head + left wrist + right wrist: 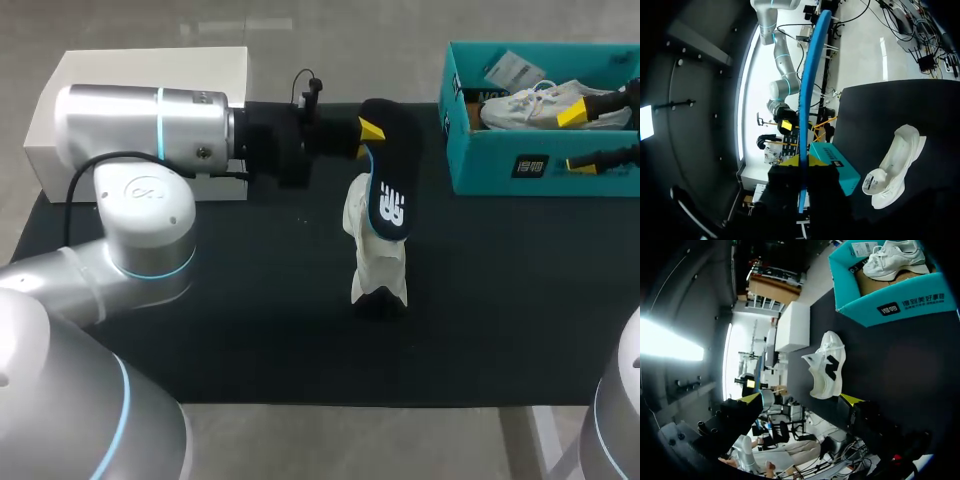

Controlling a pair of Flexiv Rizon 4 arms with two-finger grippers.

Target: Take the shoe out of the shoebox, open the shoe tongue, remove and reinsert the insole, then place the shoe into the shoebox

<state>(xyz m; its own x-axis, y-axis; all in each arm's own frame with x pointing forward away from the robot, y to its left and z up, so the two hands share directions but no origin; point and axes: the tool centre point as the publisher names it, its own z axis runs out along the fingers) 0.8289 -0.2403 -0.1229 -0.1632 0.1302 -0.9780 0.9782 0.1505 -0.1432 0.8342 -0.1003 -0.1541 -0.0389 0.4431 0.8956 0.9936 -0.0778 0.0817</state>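
Insole step, midway. The left gripper (378,132) comes in from the left at mid-table with its yellow-tipped fingers clamped on the edge of the black insole (388,190). In the left wrist view the insole (810,100) is seen edge-on as a thin blue strip running out between the fingers, apart from the shoe (896,165). The white shoe (372,255) is on the black mat (250,330) near the middle, below the held insole, with its opening turned toward the left wrist camera. The teal shoebox (490,160) stands at the far right corner with a second shoe (545,100) inside, and a white box (150,90) sits at the far left. The right gripper (801,399) hangs beside the shoebox with its fingers wide apart and nothing between them, facing the shoe (827,367) across the mat. Judged stage: the insole is out and reinsertion is due. The next move calls for lining the insole's toe end up with the shoe's opening and sliding it in flat, probably with the free gripper steadying the shoe or holding back the tongue
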